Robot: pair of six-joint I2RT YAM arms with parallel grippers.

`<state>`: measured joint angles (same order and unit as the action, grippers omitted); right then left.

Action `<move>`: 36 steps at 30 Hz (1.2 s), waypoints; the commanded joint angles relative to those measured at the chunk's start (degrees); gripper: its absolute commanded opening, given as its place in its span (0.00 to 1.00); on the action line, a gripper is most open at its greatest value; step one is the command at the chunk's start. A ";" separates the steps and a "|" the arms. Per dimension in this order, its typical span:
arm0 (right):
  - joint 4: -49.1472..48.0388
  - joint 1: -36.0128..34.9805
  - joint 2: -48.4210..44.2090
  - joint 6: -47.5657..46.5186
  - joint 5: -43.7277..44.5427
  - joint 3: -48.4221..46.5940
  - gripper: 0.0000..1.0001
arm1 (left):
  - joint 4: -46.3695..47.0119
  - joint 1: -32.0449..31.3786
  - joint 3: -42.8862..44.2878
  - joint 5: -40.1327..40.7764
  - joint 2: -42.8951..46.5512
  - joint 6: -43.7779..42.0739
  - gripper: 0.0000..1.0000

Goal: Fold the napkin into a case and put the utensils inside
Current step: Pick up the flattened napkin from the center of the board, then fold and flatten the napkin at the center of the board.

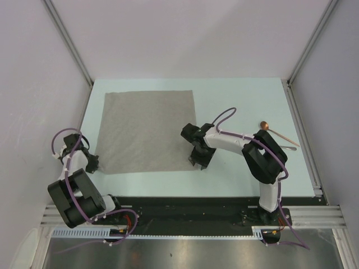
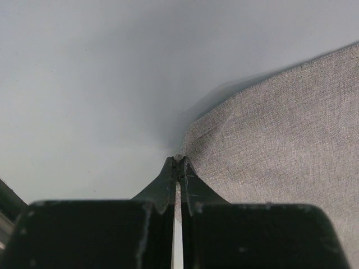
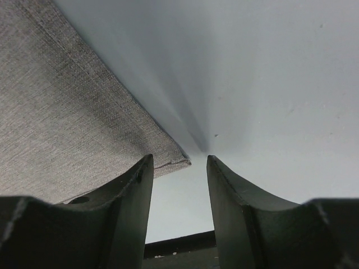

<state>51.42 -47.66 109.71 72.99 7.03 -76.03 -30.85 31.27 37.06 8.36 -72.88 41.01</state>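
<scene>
The grey-beige napkin (image 1: 146,131) lies flat as one open square on the pale table; no case is in view. My left gripper (image 1: 93,163) is at its near-left corner. In the left wrist view that gripper (image 2: 179,159) is shut, pinching the tip of the napkin (image 2: 280,140). My right gripper (image 1: 198,161) hangs at the near-right corner. In the right wrist view it (image 3: 179,159) stands open, with the corner of the napkin (image 3: 67,123) lying between its fingers. The utensils rest at the far right: a copper spoon (image 1: 265,124) and a thin silvery piece (image 1: 289,145).
A metal rail (image 1: 305,140) runs along the table's right edge, just past the utensils. Grey walls enclose the left, back and right. A black strip (image 1: 185,204) and both arm bases line the near edge.
</scene>
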 commanded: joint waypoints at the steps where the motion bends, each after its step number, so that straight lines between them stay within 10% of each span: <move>1: 0.35 -0.77 1.55 2.33 0.53 -1.67 0.48 | 0.97 0.20 -0.32 -0.80 0.37 0.73 0.00; 8: 0.35 -1.30 4.81 3.21 0.09 -2.55 0.40 | 0.70 0.29 -0.23 -0.28 0.90 0.65 0.00; 14: -1.93 -1.12 3.15 0.41 1.32 -1.85 0.00 | -0.26 0.29 0.73 1.04 3.52 -0.06 0.00; 36: -21.62 -11.47 -31.90 -39.49 1.66 12.13 0.00 | -11.06 2.57 13.00 2.10 33.06 -1.73 0.00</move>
<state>34.74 -53.78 90.24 42.89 4.45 -62.74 -39.18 32.82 41.39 9.87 -43.27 40.45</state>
